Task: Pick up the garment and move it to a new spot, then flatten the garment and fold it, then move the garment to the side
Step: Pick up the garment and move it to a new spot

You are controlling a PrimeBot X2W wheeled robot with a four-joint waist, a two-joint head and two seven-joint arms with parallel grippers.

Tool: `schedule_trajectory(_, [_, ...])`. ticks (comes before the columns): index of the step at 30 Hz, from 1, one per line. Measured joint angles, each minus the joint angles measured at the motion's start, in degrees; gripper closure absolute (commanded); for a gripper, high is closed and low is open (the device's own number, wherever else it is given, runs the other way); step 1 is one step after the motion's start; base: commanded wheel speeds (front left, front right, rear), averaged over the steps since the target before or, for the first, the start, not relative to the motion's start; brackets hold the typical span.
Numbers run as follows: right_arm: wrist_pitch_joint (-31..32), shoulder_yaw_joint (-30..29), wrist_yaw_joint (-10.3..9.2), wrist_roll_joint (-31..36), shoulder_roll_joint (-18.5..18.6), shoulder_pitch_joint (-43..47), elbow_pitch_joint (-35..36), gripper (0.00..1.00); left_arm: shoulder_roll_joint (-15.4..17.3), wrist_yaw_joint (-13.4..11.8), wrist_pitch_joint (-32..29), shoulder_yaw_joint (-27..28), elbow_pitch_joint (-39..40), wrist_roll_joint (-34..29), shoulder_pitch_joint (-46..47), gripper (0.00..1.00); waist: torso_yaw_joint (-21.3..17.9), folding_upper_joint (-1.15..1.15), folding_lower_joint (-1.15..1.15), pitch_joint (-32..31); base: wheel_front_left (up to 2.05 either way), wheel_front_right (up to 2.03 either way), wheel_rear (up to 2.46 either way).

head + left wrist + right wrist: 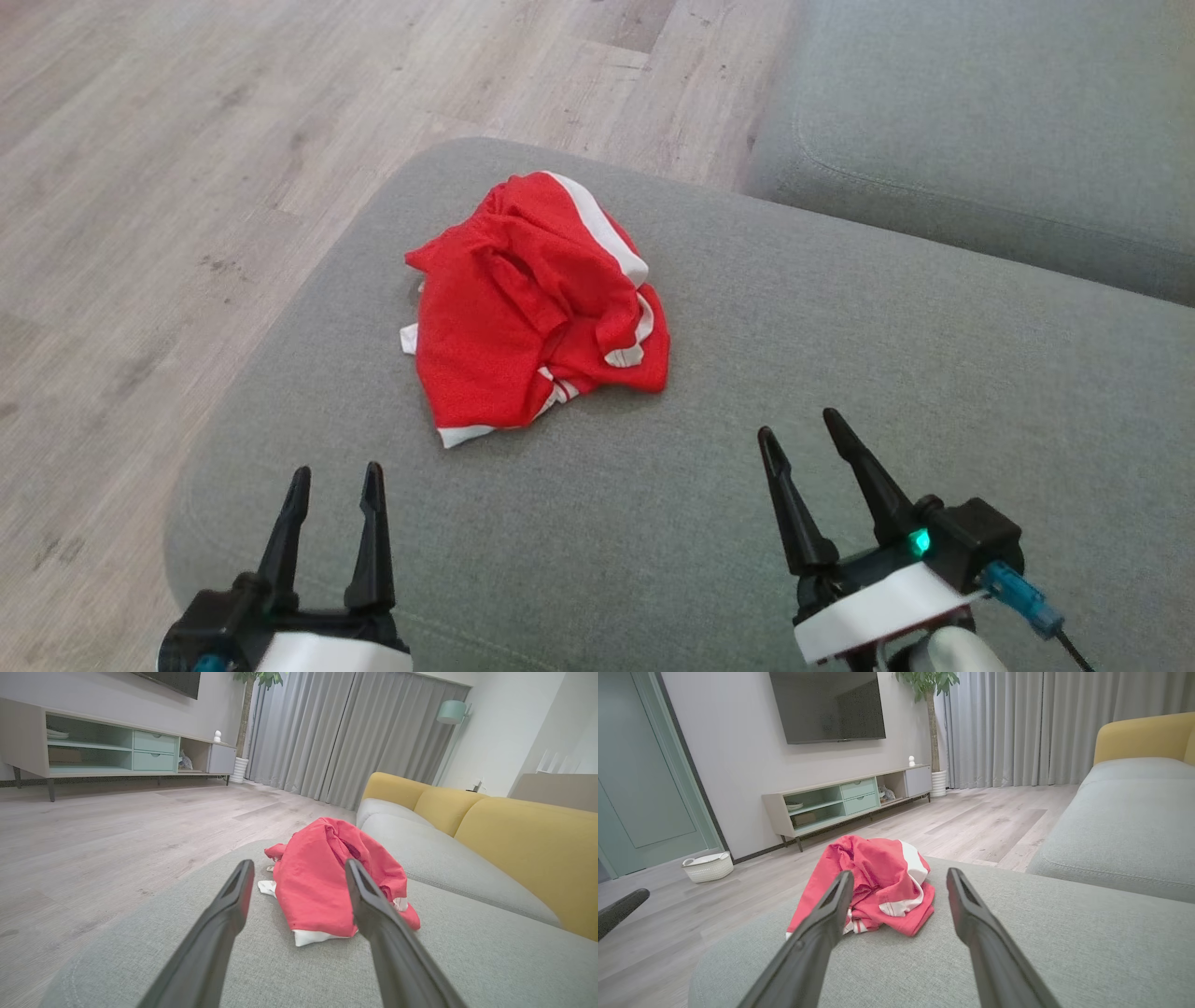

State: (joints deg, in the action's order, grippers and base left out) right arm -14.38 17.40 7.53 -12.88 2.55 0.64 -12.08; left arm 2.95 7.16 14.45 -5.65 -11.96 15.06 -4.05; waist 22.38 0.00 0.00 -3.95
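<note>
The left claw point(337, 468) and right claw point(797, 422) have tapering black fingers point(372, 537) above white cuffs point(878, 611), the right bearing a green light point(920, 541) and blue cable plug point(1019, 595).

- The garment point(523, 308) is bright red with white bands and thin white stripes; the wrist views show it pinker, perhaps a camera tint.
- The sofa seat point(794, 308) is plain pale grey; its back cushions point(523, 849) are mustard yellow.
- The floor point(187, 140) is washed grey-brown wood grain.
- The left end effector point(337, 469) and right end effector point(797, 422) are black; a green light point(920, 541) glows on the right.
</note>
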Motion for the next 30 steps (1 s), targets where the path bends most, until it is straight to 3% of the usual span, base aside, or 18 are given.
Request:
schedule_trajectory(7, [0.0, 0.5, 0.0, -0.2, 0.0, 0.1, 0.1, 0.0, 0.5, 0.0, 0.0, -1.8, 0.2, 0.4, 0.2, 0.0, 0.1, 0.0, 0.0, 0.2, 0.0, 0.0, 0.0])
schedule_trajectory(12, [0.0, 1.0, 0.0, 0.0, 0.0, -0.1, 0.2, 0.0, 5.7, 0.4, -0.3, -8.0, -3.4, 2.4, 7.3, 0.0, -0.7, 0.0, 0.0, 2.4, 0.0, 0.0, 0.0])
schedule_trajectory(20, [0.0, 2.0, 0.0, 2.4, 0.1, -4.6, 0.2, 0.0, 12.7, 0.4, -14.9, -16.9, -14.4, 13.5, 33.9, 0.0, -3.9, 0.0, 0.02, 8.9, 0.0, 0.0, 0.0])
schedule_trajectory(30, [0.0, 2.2, 0.0, 2.8, 0.2, -11.6, 0.6, 0.0, 20.3, 0.4, -28.1, -24.9, -27.0, 27.5, 50.3, 0.0, -11.1, 0.0, 0.02, 18.3, 0.0, 0.0, 0.0])
